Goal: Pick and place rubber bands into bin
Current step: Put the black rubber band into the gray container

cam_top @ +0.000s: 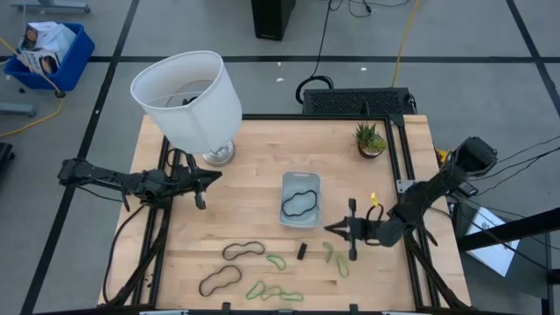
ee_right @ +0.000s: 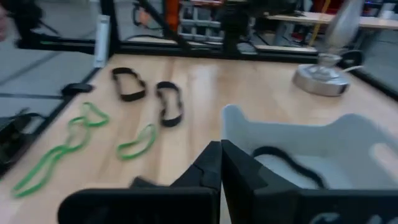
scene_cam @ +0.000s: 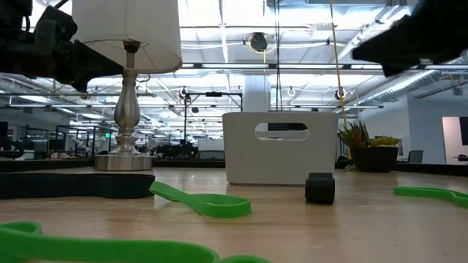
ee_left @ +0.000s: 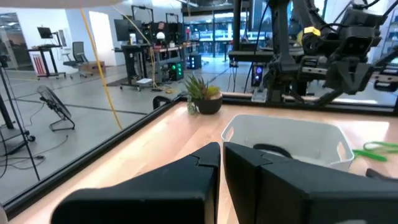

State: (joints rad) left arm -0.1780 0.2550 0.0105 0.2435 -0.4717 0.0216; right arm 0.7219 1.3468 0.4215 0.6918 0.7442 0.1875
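The right gripper, fingers pressed together, is hovering just beside the bin, above open wood. The left gripper, likewise closed, is waiting well apart from the bin.

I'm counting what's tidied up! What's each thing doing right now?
bin: holds one band.
black band: lying in the bin.
other rubber bands: loose on the table.
left gripper: jaws shut, empty.
right gripper: jaws shut, empty.
lamp: upright.
plant: upright.
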